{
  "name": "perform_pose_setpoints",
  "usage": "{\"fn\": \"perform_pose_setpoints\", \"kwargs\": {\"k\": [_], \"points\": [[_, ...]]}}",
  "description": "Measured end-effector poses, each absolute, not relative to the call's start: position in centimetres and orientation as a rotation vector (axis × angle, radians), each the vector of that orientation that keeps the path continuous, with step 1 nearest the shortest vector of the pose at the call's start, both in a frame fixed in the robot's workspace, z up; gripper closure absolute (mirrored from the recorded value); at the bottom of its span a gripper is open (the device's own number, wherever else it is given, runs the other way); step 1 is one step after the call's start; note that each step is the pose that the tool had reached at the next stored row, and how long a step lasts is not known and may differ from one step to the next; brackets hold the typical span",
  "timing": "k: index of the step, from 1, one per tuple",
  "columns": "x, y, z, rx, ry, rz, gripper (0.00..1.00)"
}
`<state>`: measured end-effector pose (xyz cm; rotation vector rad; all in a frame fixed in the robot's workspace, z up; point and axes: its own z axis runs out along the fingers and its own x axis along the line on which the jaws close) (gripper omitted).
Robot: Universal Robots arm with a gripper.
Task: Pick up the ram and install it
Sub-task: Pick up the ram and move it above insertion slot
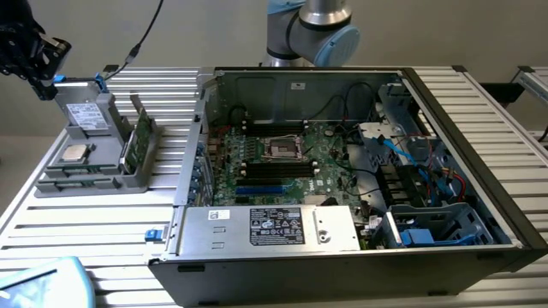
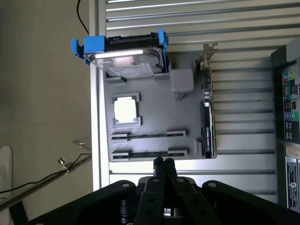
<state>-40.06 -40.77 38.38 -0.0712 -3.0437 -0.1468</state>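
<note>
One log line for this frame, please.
gripper: shut, empty | near: gray parts holder | ram: in holder slot, untouched
</note>
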Motion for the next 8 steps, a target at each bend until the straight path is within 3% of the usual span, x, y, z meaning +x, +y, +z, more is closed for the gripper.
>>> {"fn": "perform_pose_setpoints", "kwargs": {"k": [8], "points": [[-40.09,-40.77,38.36,0.139,-3.036,-0.136,0.89]]}}
